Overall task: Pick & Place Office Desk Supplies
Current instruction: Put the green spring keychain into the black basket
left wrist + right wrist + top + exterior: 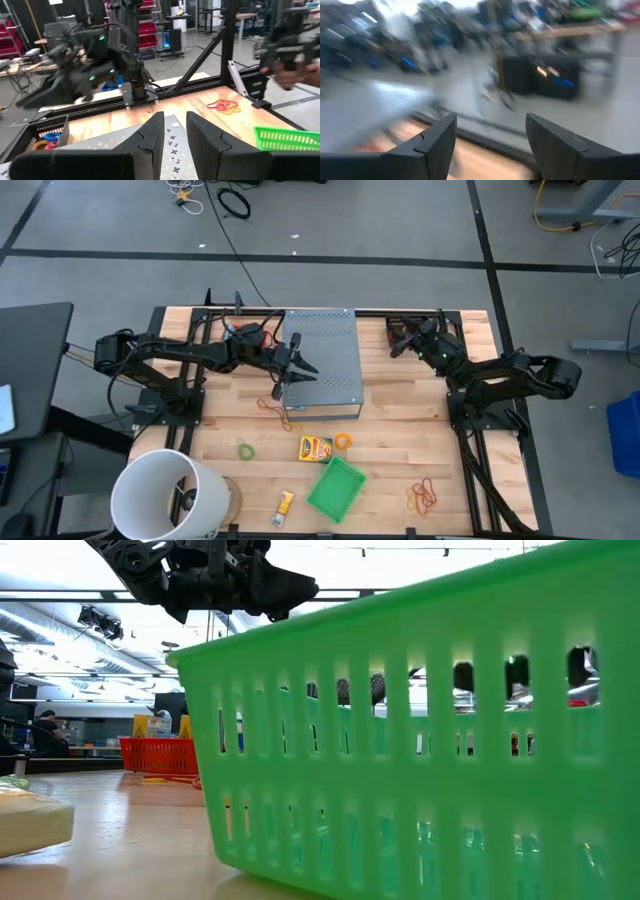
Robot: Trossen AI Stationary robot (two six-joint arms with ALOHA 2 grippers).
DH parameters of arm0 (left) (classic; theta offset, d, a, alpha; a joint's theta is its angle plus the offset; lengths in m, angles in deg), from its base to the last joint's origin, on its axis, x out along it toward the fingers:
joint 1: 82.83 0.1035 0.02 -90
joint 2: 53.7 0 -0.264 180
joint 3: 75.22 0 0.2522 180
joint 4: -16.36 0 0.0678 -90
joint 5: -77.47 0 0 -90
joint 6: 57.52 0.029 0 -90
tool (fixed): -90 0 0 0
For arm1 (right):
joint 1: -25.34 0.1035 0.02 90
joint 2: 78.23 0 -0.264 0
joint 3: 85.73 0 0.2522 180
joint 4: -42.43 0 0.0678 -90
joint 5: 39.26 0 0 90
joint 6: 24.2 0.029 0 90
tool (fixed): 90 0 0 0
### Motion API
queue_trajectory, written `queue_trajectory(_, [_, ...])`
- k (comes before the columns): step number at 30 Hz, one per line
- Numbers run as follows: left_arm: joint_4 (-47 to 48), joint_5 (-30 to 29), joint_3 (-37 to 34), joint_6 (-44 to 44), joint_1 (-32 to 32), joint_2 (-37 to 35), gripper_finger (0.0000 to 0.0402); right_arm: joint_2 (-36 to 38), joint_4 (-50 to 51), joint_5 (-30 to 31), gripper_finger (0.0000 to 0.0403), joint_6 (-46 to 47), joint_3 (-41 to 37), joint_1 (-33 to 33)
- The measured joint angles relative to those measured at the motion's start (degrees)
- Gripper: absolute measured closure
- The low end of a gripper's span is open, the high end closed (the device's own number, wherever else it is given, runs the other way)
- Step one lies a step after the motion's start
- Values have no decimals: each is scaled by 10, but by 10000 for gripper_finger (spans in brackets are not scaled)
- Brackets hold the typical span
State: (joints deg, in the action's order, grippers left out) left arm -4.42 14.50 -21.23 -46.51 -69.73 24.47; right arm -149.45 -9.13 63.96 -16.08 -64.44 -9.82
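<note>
While the right tool (pixel 398 340) hangs wide and empty over the worktop's (pixel 400 440) far right corner, the narrow left tool (pixel 300 367) could clip the grey box (pixel 325 360) under it.

Green basket (pixel 336 488) glowing; grey perforated box (pixel 322 363) sitting dull; orange bands (pixel 425 497) showing; white bucket (pixel 165 495) gleaming.

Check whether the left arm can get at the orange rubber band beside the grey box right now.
Probably yes: the left gripper hovers over the grey box edge, the orange rubber band lies just beside it on bare table, nothing between.
</note>
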Motion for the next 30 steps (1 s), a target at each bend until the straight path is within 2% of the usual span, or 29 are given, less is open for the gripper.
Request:
queue_trajectory(4, [1, -1, 0, 1, 0, 0, 312, 0, -84, -66, 179, -1, 0, 47])
queue_trajectory(8, [23, -15, 0, 7, 0, 0, 312, 0, -120, -102, 195, -19, 0, 113])
queue_trajectory(15, [103, -73, 0, 20, -9, 0, 312, 0, -125, -98, 203, -46, 0, 223])
queue_trajectory(21, [125, -156, 0, 48, -37, -1, 312, 0, -133, -50, 204, -91, 4, 300])
queue_trajectory(26, [139, -211, 0, 73, -67, -1, 312, 0, -82, -38, 204, -134, 45, 366])
queue_trajectory(30, [139, -240, 0, 86, -98, -1, 312, 0, 69, 0, 204, -171, 116, 424])
